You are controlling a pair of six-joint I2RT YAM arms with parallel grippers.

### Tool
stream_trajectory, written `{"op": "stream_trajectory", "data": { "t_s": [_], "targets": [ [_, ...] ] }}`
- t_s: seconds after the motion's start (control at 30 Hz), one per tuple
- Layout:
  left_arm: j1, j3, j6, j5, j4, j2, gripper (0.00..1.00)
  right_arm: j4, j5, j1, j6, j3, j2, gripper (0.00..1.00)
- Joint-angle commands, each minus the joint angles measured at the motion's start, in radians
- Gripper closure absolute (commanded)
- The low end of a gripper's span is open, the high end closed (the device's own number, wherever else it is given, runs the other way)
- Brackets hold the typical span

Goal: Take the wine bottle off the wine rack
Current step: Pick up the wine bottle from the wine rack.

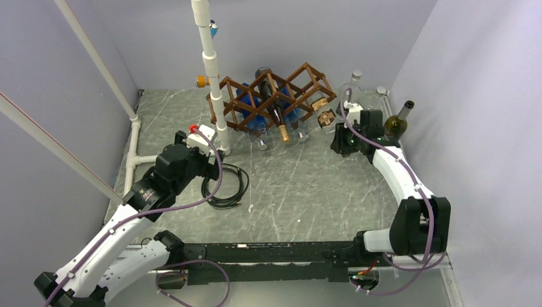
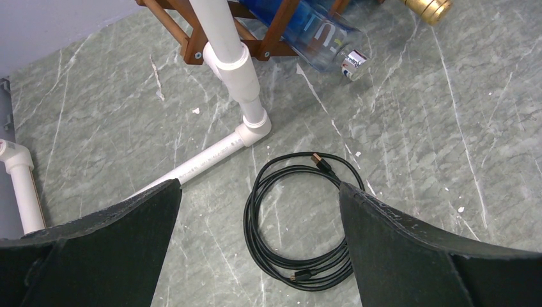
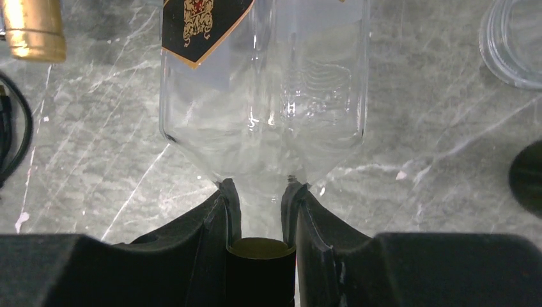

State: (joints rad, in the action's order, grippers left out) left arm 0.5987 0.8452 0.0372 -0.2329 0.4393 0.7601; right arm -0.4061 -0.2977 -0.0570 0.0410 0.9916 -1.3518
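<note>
The dark brown wooden wine rack (image 1: 275, 96) stands at the back of the table with several bottles lying in its cells. A clear glass wine bottle (image 3: 262, 96) with a dark, gold-edged label lies in the lower right cell (image 1: 326, 117), neck pointing toward me. My right gripper (image 3: 261, 198) is shut on that neck just above its dark cap, and in the top view it sits at the rack's right end (image 1: 342, 137). My left gripper (image 2: 259, 192) is open and holds nothing, hovering over the floor left of the rack (image 1: 211, 163).
A blue bottle (image 2: 319, 32) and a gold-capped bottle (image 1: 282, 131) stick out of the rack. A white PVC pipe frame (image 1: 214, 83) rises by the rack's left end. A coiled black cable (image 2: 300, 217) lies under my left gripper. A green bottle (image 1: 397, 121) and a clear one (image 1: 353, 86) stand at the right wall.
</note>
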Motion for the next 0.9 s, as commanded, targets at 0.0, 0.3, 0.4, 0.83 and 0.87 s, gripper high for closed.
{"op": "stream_trajectory", "data": {
  "t_s": [0.0,0.3,0.4,0.83,0.87],
  "targets": [
    [-0.007,-0.002,-0.009,0.009,-0.005,-0.009,0.01,0.146,-0.074,0.037,0.008,0.005,0.123,1.0],
    [-0.008,-0.003,-0.008,0.033,-0.009,-0.013,0.01,0.079,-0.149,0.112,0.043,-0.065,0.238,1.0],
    [-0.008,-0.005,-0.003,0.069,-0.015,-0.017,0.01,0.059,-0.168,0.117,0.062,-0.082,0.283,1.0],
    [-0.008,-0.046,0.028,0.332,-0.099,-0.086,0.01,-0.09,-0.284,0.115,0.179,-0.081,0.386,1.0],
    [-0.008,-0.049,0.031,0.357,-0.107,-0.09,0.01,-0.109,-0.3,0.115,0.201,-0.078,0.388,1.0]
  ]
}}
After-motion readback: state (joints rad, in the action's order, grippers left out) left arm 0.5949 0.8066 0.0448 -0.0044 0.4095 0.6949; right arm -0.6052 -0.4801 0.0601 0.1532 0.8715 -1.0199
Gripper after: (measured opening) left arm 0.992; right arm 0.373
